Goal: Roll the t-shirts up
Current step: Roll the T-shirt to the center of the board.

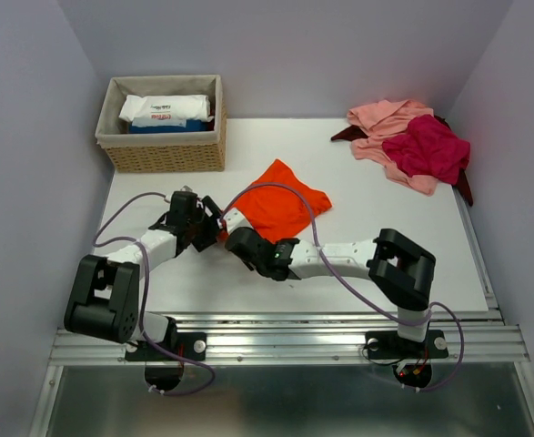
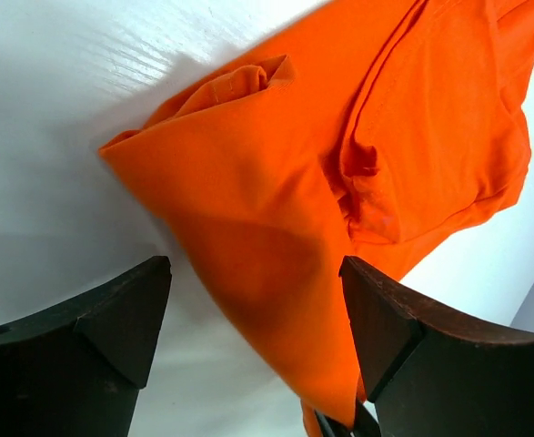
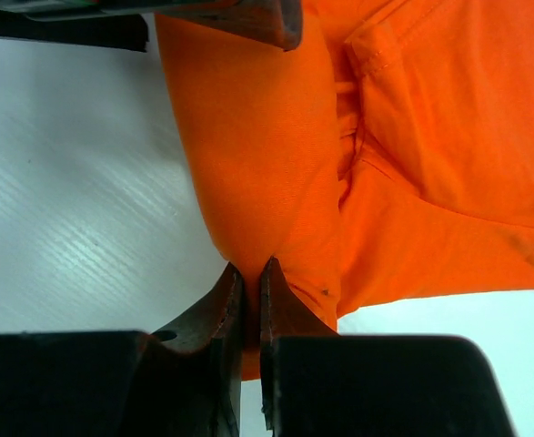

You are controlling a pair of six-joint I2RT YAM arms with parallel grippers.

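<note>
White bench [image 1: 385,259], lilac-walled cell. Right jaws: pinched closed on the narrow near-left end of the bright orange-red cloth t-shirt [image 3: 267,146]. Left jaws: spread wide, straddling that same bunched end, gripping nothing. Shirt lies folded mid-bench, long axis diagonal, narrow end pointing near-left, broad end far-right. Salmon-pink t-shirt [image 1: 380,118] and magenta t-shirt [image 1: 428,147] heaped at the far-right corner, well apart. Woven basket [image 1: 162,157] far-left.
</note>
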